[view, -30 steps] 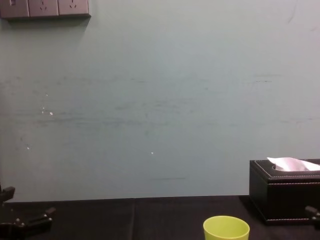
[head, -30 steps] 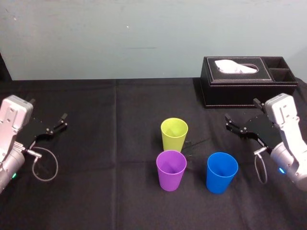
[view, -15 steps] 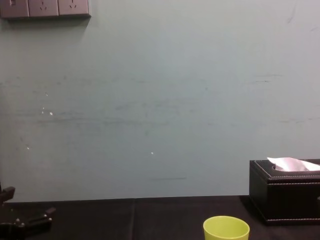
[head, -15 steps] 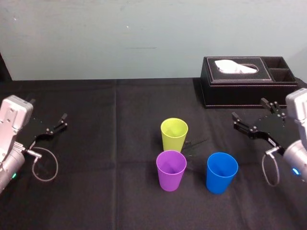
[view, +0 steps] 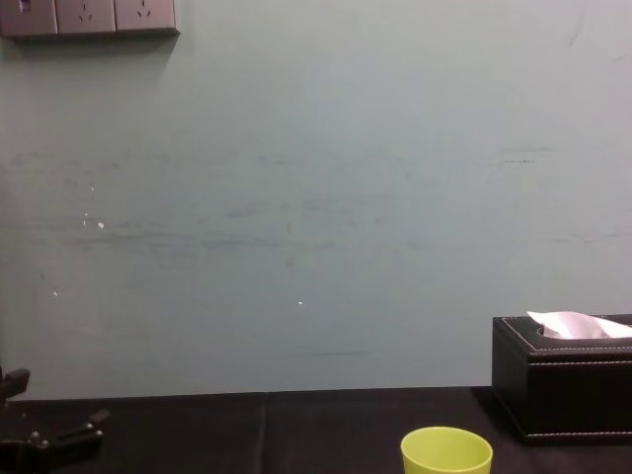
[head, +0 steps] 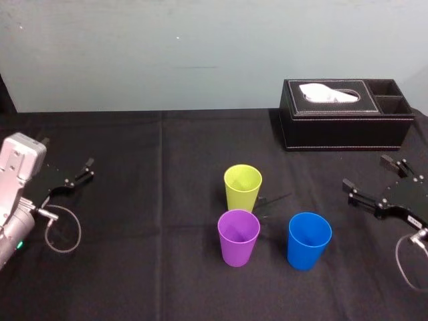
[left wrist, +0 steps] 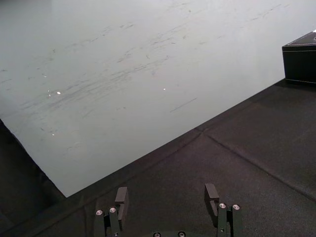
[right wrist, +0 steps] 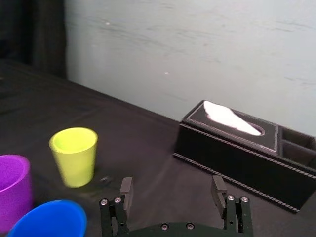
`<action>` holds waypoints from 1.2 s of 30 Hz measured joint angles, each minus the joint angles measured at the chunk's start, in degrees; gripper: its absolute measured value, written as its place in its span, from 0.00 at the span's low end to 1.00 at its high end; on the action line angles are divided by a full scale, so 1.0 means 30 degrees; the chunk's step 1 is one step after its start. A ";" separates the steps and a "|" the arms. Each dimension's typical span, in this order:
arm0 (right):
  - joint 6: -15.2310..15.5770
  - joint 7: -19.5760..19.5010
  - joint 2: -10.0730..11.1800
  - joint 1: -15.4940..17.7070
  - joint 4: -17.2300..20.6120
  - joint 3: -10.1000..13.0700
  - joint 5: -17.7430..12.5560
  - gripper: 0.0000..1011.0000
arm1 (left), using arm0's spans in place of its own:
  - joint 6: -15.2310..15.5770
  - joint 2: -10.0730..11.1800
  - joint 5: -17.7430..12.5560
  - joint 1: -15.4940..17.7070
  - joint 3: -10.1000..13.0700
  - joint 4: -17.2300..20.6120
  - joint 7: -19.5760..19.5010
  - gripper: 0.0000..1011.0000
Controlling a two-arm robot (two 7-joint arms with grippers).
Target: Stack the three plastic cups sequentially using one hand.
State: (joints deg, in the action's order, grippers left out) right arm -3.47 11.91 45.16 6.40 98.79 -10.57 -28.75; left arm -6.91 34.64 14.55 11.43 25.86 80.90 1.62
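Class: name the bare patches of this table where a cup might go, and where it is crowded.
Widest bare cloth: between the left gripper and the purple cup and lime-green cup. Also free: behind the lime-green cup, left of the tissue box. Crowded: the centre cluster; a narrower gap separates the blue cup from the right gripper.

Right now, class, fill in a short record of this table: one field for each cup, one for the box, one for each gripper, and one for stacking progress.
lime-green cup: upright, centre, farthest of the three from the robot
purple cup: upright, just in front of the lime-green one
blue cup: upright, right of the purple cup, apart from it
tissue box: black, far right, a tissue poking out
left gripper: far left, jaws open, empty
right gripper: right of the blue cup, jaws open, empty
stacking: none nested yet
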 joint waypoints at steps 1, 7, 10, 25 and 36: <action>-0.0041 0.0202 0.0145 0.0268 0.0154 0.0173 -0.0161 0.99 | 0.0000 0.0001 0.0000 0.0000 -0.0001 0.0000 0.0000 1.00; -0.0418 0.1695 0.1032 0.2111 0.0992 0.1321 -0.1240 0.99 | 0.0000 0.0001 0.0000 -0.0001 0.0000 0.0000 0.0000 1.00; -0.0680 0.2381 0.1361 0.2946 0.1304 0.1818 -0.1569 0.99 | 0.0000 0.0001 0.0000 -0.0001 -0.0001 0.0000 0.0000 1.00; -0.2280 0.5128 0.1981 0.4458 0.1233 0.2305 -0.0991 0.99 | -0.0001 0.0001 0.0001 -0.0001 0.0000 0.0000 -0.0001 1.00; -0.2491 0.6468 0.1259 0.3989 0.0135 0.1535 -0.0478 0.99 | 0.0000 0.0001 0.0000 0.0000 0.0000 0.0000 0.0000 1.00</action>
State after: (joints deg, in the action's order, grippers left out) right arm -10.94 31.31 48.93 18.37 99.20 -5.96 -30.18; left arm -6.91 34.65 14.55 11.43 25.86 80.90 1.62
